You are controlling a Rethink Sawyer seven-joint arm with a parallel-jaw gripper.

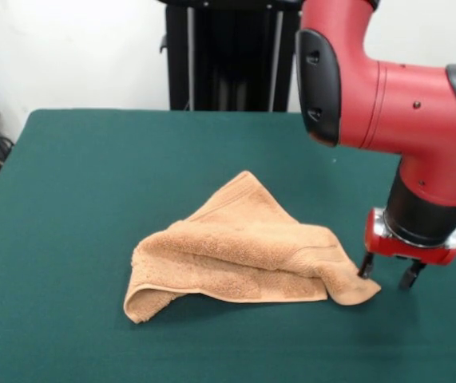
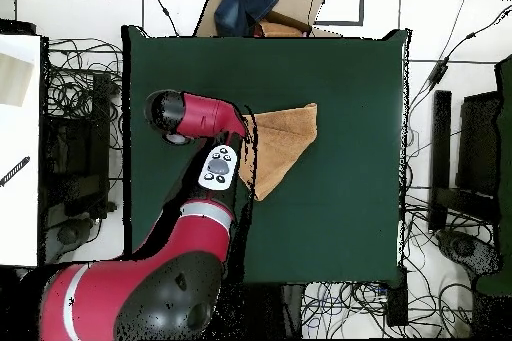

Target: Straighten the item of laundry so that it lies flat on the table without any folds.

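The peach-orange towel (image 1: pixel 243 251) lies crumpled and folded over itself in the middle of the dark green table (image 1: pixel 92 199), with a peak pointing to the far side and a loose corner at the right front. In the overhead view the towel (image 2: pixel 285 142) shows partly under the arm. My gripper (image 1: pixel 387 273) hangs from the red arm at the towel's right front corner, fingers pointing down and spread apart, just above the table. Its left fingertip (image 1: pixel 366 266) is right next to the towel's corner. It holds nothing. In the overhead view the gripper is hidden under the arm.
The red arm (image 2: pixel 200 117) crosses over the table's left part in the overhead view. A black stand (image 1: pixel 228 56) is behind the table's far edge. Boxes and dark cloth (image 2: pixel 260 2) sit beyond the table; cables lie on the floor at both sides.
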